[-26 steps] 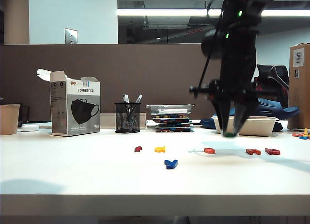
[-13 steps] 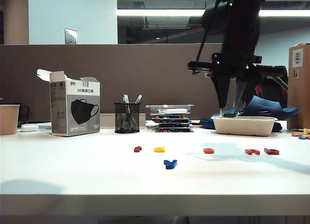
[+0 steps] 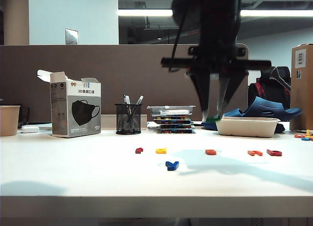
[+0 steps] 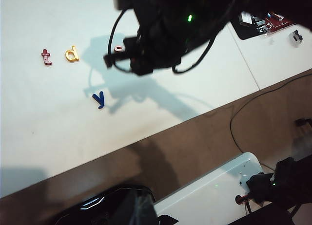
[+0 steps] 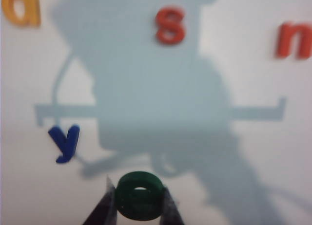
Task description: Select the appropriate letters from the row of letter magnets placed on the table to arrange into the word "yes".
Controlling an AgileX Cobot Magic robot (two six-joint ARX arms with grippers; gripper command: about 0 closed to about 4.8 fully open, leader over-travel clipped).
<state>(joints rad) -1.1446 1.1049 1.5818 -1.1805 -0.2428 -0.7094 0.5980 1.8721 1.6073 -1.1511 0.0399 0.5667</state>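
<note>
My right gripper [image 3: 213, 119] hangs in the air above the white table [image 3: 73, 172], shut on the green letter [image 3: 211, 120], which shows between its fingertips [image 5: 108, 205] as a round green shape [image 5: 139, 196]. Below it lie the blue "y" [image 5: 65, 143] [image 3: 171, 165] in front of the row, and the orange-red "s" [image 5: 170, 25] [image 3: 211, 151] in the row. The left wrist view looks across the table at the blue "y" [image 4: 99, 99] and the right arm [image 4: 165, 35]. My left gripper [image 4: 122, 205] is only a dark blurred shape off the table edge.
The row also holds a dark red "t" [image 3: 139, 150], a yellow "d" [image 3: 161, 150], an orange "n" [image 3: 255, 152] and a red letter [image 3: 274, 152]. Behind stand a mask box [image 3: 76, 108], a pen holder [image 3: 128, 118], stacked trays [image 3: 171, 119] and a white container [image 3: 247, 126].
My right gripper lifted the green letter off the table from the row and swung it to the left, over the "s". The left arm stayed still.
</note>
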